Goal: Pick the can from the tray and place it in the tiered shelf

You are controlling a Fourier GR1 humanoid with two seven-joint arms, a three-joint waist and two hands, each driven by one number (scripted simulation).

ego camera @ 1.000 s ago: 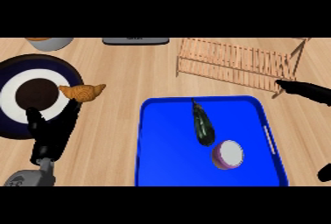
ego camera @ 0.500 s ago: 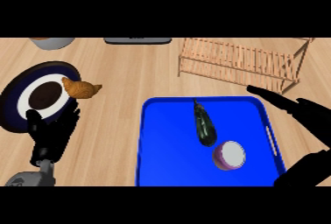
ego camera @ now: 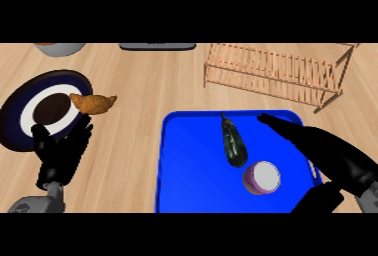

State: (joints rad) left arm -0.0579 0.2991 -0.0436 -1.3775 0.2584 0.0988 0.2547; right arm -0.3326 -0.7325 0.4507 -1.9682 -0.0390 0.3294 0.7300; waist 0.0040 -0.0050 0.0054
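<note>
A blue tray (ego camera: 188, 165) lies on the wooden counter at lower centre. On it a purple can with a white top (ego camera: 263, 177) stands near the right side, and a dark eggplant (ego camera: 233, 140) lies beside it to the upper left. The wooden tiered shelf (ego camera: 277, 72) stands behind the tray at upper right. My right hand (ego camera: 325, 147) reaches over the tray's right edge, fingers straight and open, just right of and above the can, not touching it. My left hand (ego camera: 59, 155) rests open at the lower left, fingers up.
A dark plate with a white ring (ego camera: 33, 102) sits at the left, a croissant (ego camera: 92, 103) at its right rim. A grey bowl (ego camera: 59, 48) and a dark flat object (ego camera: 157, 46) lie along the far edge.
My right hand has come in from the right and lower, over the tray's right edge toward the can. The view has shifted slightly. The left hand has stayed in place.
</note>
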